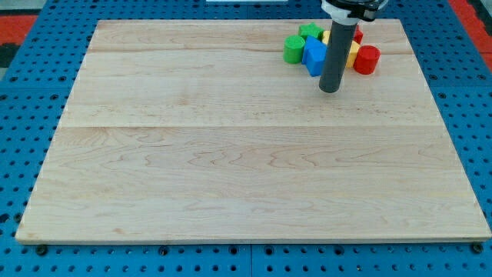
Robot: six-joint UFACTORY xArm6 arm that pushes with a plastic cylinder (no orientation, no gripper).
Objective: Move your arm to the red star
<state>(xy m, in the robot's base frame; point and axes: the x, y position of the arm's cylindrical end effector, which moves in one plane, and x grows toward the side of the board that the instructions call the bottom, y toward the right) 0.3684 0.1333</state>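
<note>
**Nearly there: tip parked at edge of block cluster, red star mostly hidden**

No gripper on this arm, so nothing to open or close; just a straight dark rod, holding nothing. My tip (pixel 329 89) sits on the wooden board (pixel 231 169), just below the cluster toward the view's bottom. Blocks are bunched tight, prob. why the rod stands at the cluster's edge rather than inside it.

Just left of the rod: blue block (pixel 314 55), touching or nearly so, w/ green cylinder (pixel 293 49) further left and a second green block (pixel 310 31) above it. Right of the rod: yellow block (pixel 352 52), red cylinder (pixel 367 60).

Red star (pixel 358 35): only a red sliver shows behind the rod, up and right of tip; shape can't be confirmed. Rod's upper end cut off by the view's top.
</note>
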